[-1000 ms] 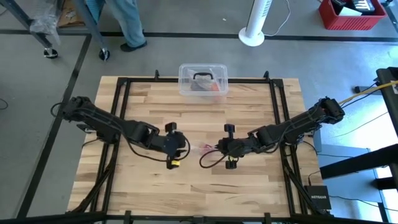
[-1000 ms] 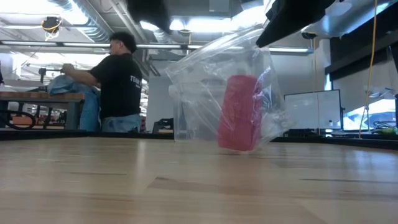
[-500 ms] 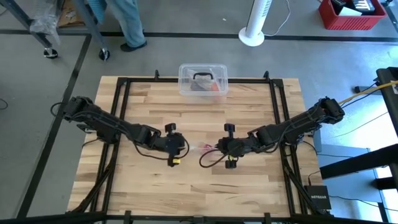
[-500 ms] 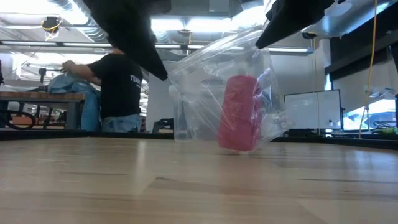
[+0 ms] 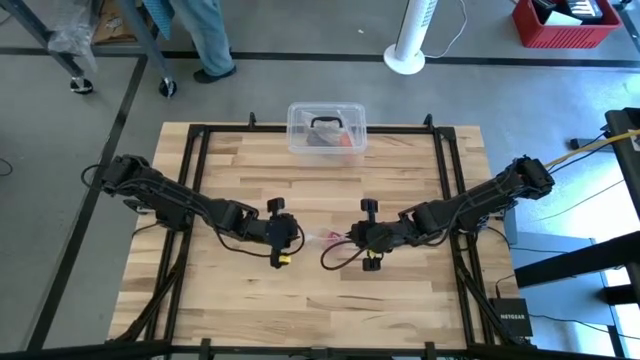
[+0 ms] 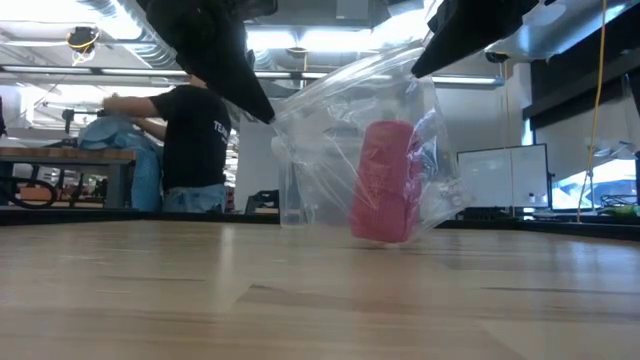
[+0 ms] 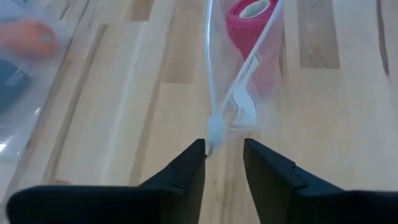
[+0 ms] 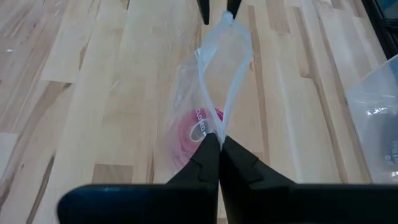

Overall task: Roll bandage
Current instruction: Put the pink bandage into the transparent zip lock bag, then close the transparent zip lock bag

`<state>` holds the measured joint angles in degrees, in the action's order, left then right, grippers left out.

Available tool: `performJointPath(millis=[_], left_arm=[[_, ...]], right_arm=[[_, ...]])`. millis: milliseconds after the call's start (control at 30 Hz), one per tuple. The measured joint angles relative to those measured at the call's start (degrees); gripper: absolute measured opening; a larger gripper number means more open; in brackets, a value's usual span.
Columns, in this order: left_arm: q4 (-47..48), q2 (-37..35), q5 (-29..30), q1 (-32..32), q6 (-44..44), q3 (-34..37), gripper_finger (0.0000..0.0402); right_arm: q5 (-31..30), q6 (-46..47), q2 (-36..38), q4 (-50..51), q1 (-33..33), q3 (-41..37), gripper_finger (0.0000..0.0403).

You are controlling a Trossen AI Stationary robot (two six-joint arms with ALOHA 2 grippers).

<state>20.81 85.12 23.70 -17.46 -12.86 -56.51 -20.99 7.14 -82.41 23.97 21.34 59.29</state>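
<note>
My right gripper [image 8: 219, 142] pinched one edge of the clear bag [image 8: 214, 81] at table center; my left gripper [image 7: 224, 149] stood parted around the opposite edge, not yet clamped. The pink bandage [image 6: 385, 182] roll sat inside the bag. A plastic box [image 5: 326, 128] stood at top center.

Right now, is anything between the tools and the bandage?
Yes: the clear bag encloses the pink bandage roll. The right tool pinches one bag edge; the left tool brackets the other.
</note>
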Motion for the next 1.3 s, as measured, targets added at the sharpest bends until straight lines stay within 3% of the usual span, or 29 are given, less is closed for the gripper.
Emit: performJointPath(millis=[400, 800, 967, 1067, 1167, 1300], left_arm=[[-0.22, 0.70, -0.06, 0.35, 0.36, 0.02, 0.0006], [-0.33, 0.57, 0.09, -0.18, 0.30, -0.67, 0.0001], [-0.25, 0.52, 0.07, -0.87, 1.11, -1.46, 0.0000], [-0.47, 0.52, 0.09, -1.04, 1.14, -1.75, 0.0000], [-0.39, 0.50, 0.08, -1.02, 1.09, -1.75, 0.0000], [-0.54, 0.50, 0.11, -0.97, 1.11, -1.75, 0.0000]], right_arm=[[0.00, -0.02, 0.00, -0.03, 0.00, 0.00, 0.0005], [2.75, 2.93, 0.48, 3.17, 0.00, 0.91, 0.0008], [2.62, 3.44, 0.90, 16.75, 0.02, 9.48, 0.0055], [2.60, 3.32, 1.01, 19.45, 0.02, 14.62, 0.0095], [2.36, 1.57, 1.05, 17.32, 0.02, 16.69, 0.0126], [3.22, -4.42, -0.43, 4.80, -0.89, 15.40, 0.0150]])
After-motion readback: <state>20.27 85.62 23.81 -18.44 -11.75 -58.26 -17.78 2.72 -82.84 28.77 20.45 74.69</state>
